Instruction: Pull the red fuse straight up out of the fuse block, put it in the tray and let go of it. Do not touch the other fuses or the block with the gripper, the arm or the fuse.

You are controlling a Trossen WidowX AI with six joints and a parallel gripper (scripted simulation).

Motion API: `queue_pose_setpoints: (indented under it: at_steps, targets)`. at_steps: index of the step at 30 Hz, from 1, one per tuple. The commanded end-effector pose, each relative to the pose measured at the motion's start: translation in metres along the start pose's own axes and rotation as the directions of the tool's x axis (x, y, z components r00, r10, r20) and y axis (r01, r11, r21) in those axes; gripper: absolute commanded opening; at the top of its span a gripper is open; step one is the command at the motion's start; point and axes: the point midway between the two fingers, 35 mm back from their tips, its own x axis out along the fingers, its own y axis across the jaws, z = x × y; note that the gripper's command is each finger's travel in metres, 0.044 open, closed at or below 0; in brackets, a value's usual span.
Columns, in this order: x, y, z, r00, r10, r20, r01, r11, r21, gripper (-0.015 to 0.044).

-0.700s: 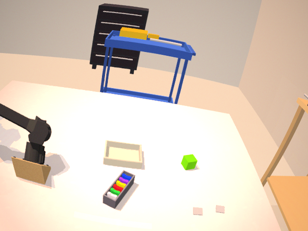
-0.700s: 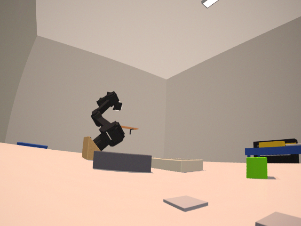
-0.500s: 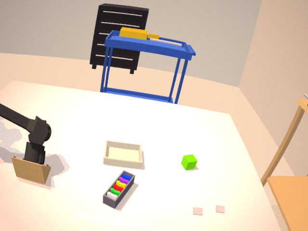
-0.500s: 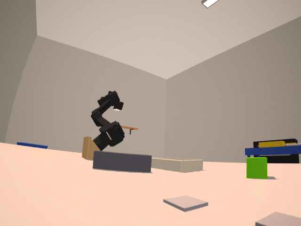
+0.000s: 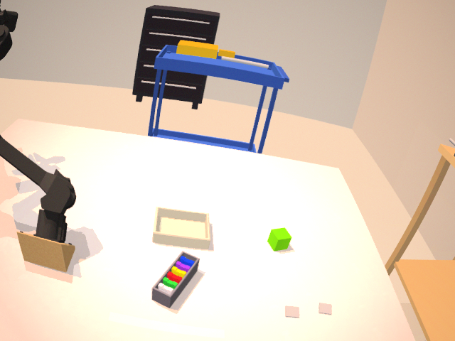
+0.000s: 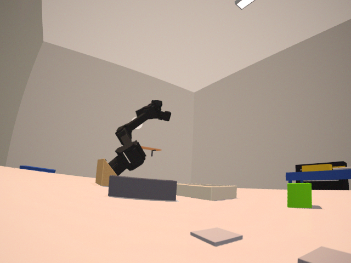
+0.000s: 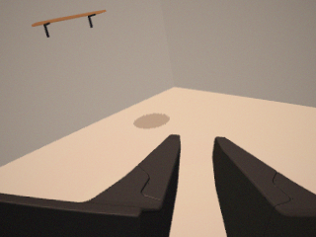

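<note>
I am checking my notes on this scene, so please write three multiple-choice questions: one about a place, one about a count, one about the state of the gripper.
1. Where is the tray relative to the fuse block in the top view?
A. just behind it
B. far right of it
C. on the blue cart

2. How many fuses sit in the block?
A. four
B. six
C. eight

3. How does the gripper stand?
A. clamped on the red fuse
B. nearly closed, holding nothing
C. wide open over the tray

Answers: 1 A, the tray lies just beyond the block; 2 B, six colours show; 3 B, the wrist view shows a narrow bare gap.
</note>
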Motion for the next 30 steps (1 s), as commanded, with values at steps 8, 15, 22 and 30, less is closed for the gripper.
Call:
queue_pose_setpoints:
  at_steps: [8, 15, 22, 30]
  targets:
    - [-0.036, -0.167, 0.069, 0.931, -0.315, 0.183, 0.318, 0.948, 0.012, 0.0072]
    - [-0.084, -0.264, 0.1, 0.808, -0.508, 0.298, 0.502, 0.859, 0.102, 0.0072]
    - [-0.149, -0.357, 0.111, 0.631, -0.713, 0.305, 0.708, 0.69, 0.148, 0.0072]
    - [-0.248, -0.445, 0.107, 0.37, -0.892, 0.259, 0.879, 0.426, 0.212, 0.0072]
